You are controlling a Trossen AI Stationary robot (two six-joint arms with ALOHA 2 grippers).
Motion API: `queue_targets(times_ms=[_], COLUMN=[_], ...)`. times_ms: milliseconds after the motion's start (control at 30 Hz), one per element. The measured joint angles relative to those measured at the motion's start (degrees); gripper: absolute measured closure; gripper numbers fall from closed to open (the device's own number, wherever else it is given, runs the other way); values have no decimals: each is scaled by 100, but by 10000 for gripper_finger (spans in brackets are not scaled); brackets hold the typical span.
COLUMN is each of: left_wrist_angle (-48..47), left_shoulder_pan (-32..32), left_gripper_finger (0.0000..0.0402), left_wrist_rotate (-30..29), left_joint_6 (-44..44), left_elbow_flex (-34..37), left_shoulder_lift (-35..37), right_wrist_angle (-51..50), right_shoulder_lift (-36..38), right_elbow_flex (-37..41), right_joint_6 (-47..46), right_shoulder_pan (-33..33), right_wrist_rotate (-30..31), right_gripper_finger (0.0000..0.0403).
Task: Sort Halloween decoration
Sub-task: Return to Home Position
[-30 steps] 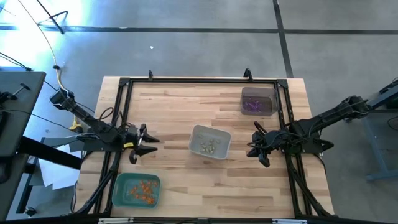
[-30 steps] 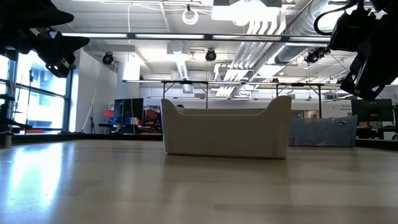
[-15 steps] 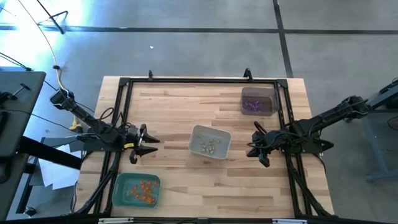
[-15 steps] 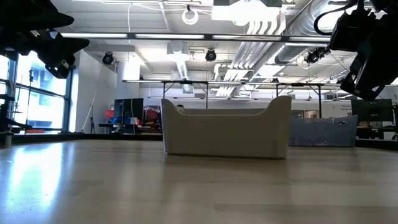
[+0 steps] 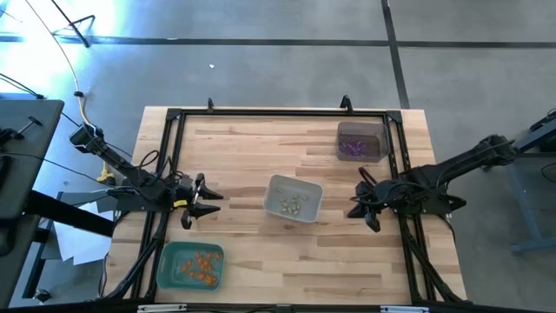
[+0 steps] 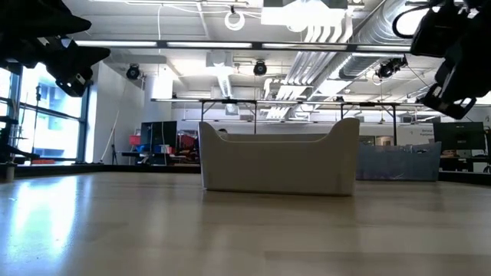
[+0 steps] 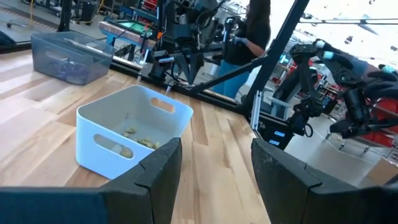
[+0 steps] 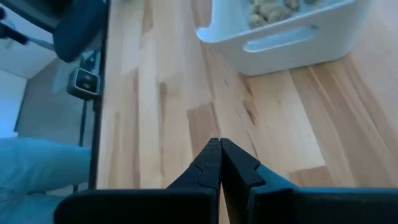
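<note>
Three trays stand on the wooden table. The pale grey tray (image 5: 293, 198) in the middle holds whitish-beige trinkets (image 7: 140, 139). A green tray (image 5: 191, 265) at the near left holds orange trinkets (image 5: 202, 263), and a dark clear tray (image 5: 360, 141) at the far right holds purple trinkets (image 5: 352, 149). My left gripper (image 5: 212, 203) hovers open to the left of the pale tray, its fingers (image 7: 158, 165) pointing at it. My right gripper (image 5: 354, 207) hovers shut to the right of the same tray (image 8: 292, 31), above bare wood.
A black metal frame (image 5: 278, 113) runs around the table's edges. Bare wood lies between the trays and in front of the pale tray (image 6: 278, 161). A person (image 7: 252, 34) and other robot arms show in the room beyond the table.
My right gripper has drawn back a little toward the table's right edge and risen slightly. The trays and the left arm have stayed put.
</note>
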State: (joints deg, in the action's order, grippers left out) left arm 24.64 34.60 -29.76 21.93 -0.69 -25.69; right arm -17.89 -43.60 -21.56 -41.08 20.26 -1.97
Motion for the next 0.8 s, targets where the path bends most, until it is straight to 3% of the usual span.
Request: queue_targets(times_ms=[367, 800], left_wrist_angle=[-42, -46], left_shoulder_pan=[-1, -1], left_gripper_finger=[220, 220], left_wrist_rotate=[0, 0], left_joint_6=[-2, -1], left_elbow_flex=[0, 0], left_shoulder_lift=[0, 0], right_wrist_angle=[-2582, -2652], right_shoulder_lift=[2029, 3558], right_elbow_flex=[0, 0], right_joint_6=[0, 0], right_shoulder_pan=[7, 268], right_wrist_rotate=[1, -1], right_gripper_finger=[402, 402])
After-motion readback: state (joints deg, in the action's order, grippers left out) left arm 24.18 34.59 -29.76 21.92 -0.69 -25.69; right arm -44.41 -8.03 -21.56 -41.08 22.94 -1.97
